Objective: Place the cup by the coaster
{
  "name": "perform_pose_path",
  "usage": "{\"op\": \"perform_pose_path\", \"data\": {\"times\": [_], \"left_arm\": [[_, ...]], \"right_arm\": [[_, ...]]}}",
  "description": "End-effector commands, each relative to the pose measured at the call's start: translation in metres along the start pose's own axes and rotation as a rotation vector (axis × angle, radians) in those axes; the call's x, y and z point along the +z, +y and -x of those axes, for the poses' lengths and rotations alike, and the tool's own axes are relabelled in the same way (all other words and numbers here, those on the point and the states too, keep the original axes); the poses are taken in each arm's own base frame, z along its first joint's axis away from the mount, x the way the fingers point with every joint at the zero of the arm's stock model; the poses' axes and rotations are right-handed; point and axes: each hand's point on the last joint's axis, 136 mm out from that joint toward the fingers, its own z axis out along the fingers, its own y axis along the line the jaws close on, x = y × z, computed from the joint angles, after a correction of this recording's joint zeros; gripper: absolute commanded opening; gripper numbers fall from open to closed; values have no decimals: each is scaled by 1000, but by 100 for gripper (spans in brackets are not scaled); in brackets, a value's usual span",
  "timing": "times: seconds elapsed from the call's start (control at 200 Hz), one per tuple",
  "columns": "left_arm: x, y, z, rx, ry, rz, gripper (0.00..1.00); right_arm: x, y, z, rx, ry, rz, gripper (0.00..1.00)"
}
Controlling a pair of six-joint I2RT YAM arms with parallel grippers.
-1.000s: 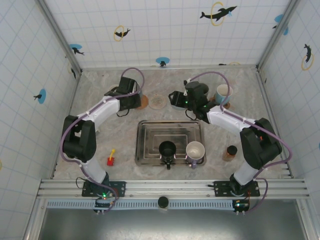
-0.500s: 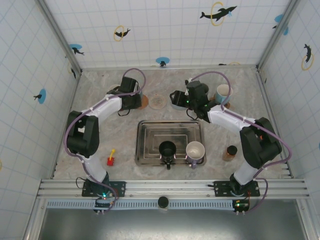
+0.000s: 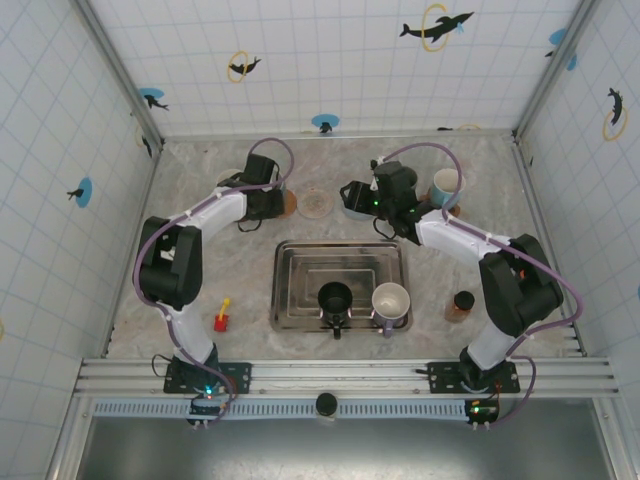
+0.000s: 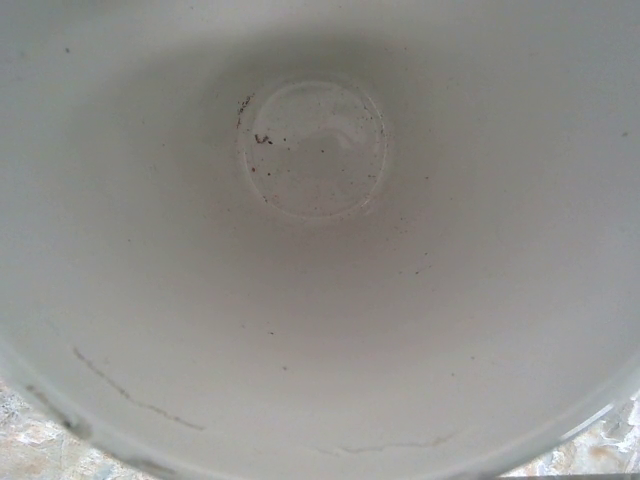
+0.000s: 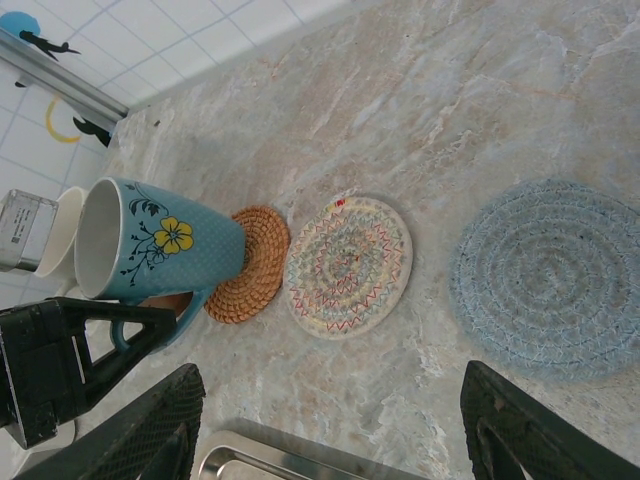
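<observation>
- Left elbow swung in; cup (image 5: 160, 250) barely moved.
- Left hand (image 3: 264, 198) clamps cup at frame left, base at coaster (image 5: 250, 263) edge.
- Right hand (image 5: 340, 430) wide open, empty.
- Placing step; next: lower, release.

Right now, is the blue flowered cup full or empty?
Empty. Left wrist view looks into the cup, showing its bare white bottom, just specks.

Teal cup (image 5: 165, 250), yellow flower; orange woven coaster (image 5: 255, 262); multicolour zigzag coaster (image 5: 348, 265); blue-grey coaster (image 5: 548, 275)
</observation>
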Motion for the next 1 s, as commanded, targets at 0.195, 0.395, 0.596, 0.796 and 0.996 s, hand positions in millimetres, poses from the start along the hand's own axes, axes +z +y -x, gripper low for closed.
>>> {"op": "perform_pose_path", "data": {"times": [0.195,0.395,0.596,0.796,0.996], "left_arm": [[-5,-3,20,-2,-46,-5,0],[-3,-2,18,-2,-32,-1,0],[-1,-3,17,-3,-25,-5,0],[2,-2,17,-2,-20,-5,0],[2,-4,16,1,-18,-11,0]], "right_arm": [[5,6,10,5,-15,19,69],[6,6,10,7,-13,20,69],[7,5,8,10,-9,19,69],[8,5,7,10,-6,19,69],[8,5,7,10,-5,20,69]]}}
